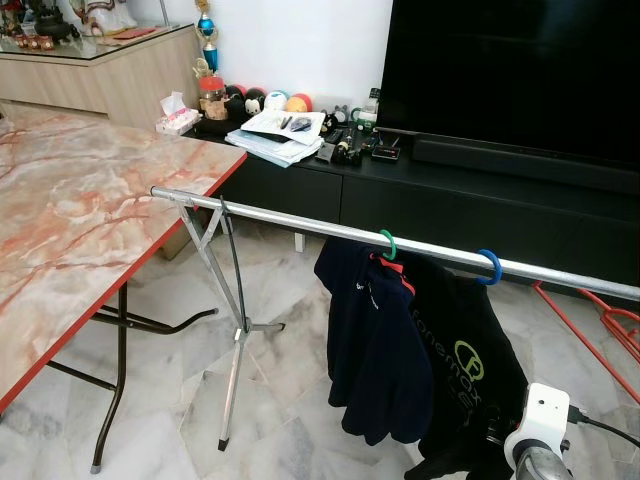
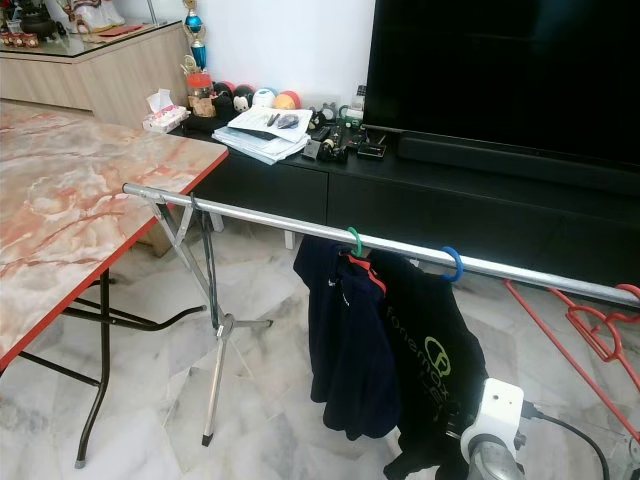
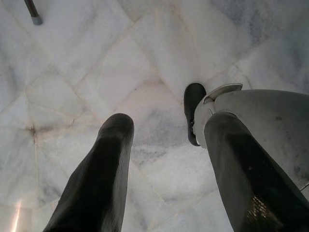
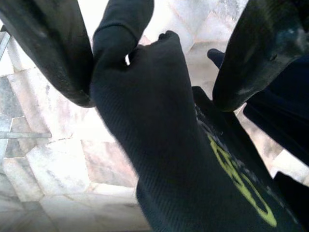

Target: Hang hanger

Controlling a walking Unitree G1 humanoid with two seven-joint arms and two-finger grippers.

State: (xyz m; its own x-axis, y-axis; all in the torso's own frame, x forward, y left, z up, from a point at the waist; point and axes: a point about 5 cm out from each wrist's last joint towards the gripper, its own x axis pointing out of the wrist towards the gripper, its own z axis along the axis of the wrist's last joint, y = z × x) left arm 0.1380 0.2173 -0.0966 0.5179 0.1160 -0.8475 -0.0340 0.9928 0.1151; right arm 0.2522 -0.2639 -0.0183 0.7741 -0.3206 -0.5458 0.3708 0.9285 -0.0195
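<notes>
Blue-hooked hanger (image 1: 488, 267) carrying a black logo shirt (image 1: 470, 370) hangs on the long silver rail (image 1: 300, 222), directly above the right tool (image 4: 154, 58), whose fingers stand apart around the shirt's sleeve.

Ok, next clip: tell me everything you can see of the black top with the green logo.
The black top with the green logo hangs from the blue hook on the metal rail, just right of a navy top on a green hook, which it overlaps. It looks like soft knit fabric, draped and creased. In the right wrist view a sleeve lies between the open fingers of the right pincer.
</notes>
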